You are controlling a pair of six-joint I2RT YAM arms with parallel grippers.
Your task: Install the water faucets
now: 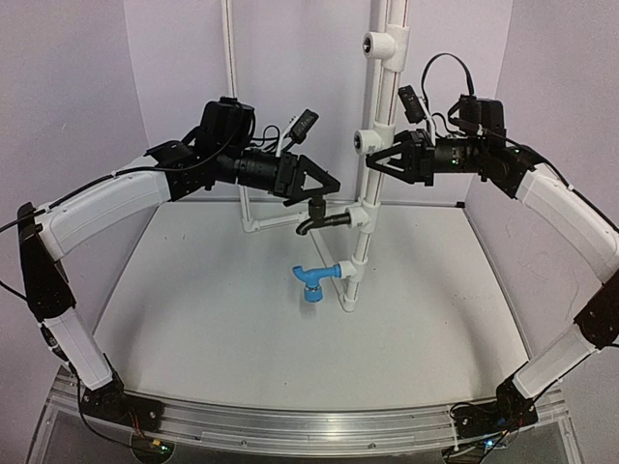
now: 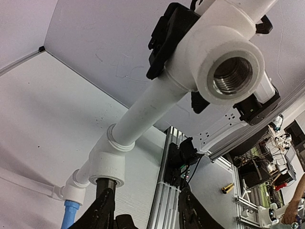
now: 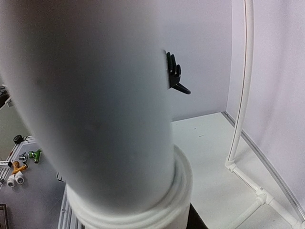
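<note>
White round plastic pipe (image 1: 371, 186) pinched by right end effector (image 1: 380, 159); left end effector (image 1: 311, 196) spread around its stubby black plastic faucet (image 1: 325, 221).

The left arm (image 1: 106, 205) and right arm (image 1: 571, 215) wear white shells on their long links, with black joints between. Black cables (image 1: 447, 60) loop over the wrists. The left gripper (image 1: 311, 196) and right gripper (image 1: 379, 159) are black, with triangular frames.

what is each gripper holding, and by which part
Right gripper clamps the upright white pipe between two tees. Left gripper straddles the top of the black faucet; grip cannot be told.
</note>
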